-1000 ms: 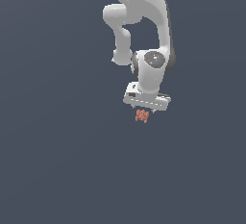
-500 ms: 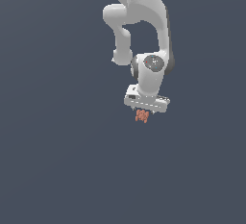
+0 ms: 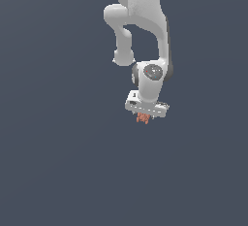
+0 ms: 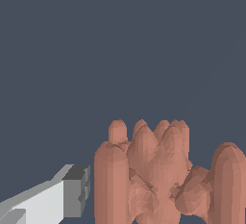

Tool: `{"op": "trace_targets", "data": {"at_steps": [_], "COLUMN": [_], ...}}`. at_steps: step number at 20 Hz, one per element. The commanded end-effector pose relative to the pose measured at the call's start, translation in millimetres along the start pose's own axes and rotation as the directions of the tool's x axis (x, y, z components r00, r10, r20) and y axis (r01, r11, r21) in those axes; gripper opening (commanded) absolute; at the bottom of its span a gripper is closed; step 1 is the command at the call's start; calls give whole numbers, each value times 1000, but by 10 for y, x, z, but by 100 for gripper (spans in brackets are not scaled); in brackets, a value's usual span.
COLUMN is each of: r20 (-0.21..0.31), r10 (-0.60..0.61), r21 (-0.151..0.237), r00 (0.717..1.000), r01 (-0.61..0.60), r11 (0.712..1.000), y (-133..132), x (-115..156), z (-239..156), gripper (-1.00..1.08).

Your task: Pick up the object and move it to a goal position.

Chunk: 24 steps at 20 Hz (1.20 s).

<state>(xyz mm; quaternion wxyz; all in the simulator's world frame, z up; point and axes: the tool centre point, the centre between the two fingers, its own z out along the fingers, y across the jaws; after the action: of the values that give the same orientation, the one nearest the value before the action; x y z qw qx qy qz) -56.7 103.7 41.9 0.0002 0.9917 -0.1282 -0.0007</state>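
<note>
The object [image 3: 143, 118] is a tiny orange-red cluster of knobs, resting on the floor just under the white hand in the exterior view. My gripper [image 3: 144, 115] is open around it and it still rests on the floor, below the arm's wrist. In the wrist view the object [image 4: 153, 175] fills the lower middle as several upright lobes. One white and grey finger [image 4: 72, 193] stands beside it, with a small gap between. The other finger is hidden behind the object.
The white arm [image 3: 140, 21] comes down from the top of the exterior view. Around it is only a plain dark blue-grey background, with no other objects, edges or goal marker visible.
The wrist has sunk slightly and the hand has tilted a little. The object stays unheld at the same spot.
</note>
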Motion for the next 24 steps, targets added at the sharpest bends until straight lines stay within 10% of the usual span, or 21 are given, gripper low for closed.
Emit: {"op": "trace_targets", "data": {"at_steps": [1,24], "r20": [-1,-1], "r10": [0,0], "r21": [1,1], "r00": [1000,1000], "r01": [0,0], "r11": [1000,1000], "y": [-3,-41], "x": [6,-90], "z": [12,-403], "gripper": [-100,-100]}}
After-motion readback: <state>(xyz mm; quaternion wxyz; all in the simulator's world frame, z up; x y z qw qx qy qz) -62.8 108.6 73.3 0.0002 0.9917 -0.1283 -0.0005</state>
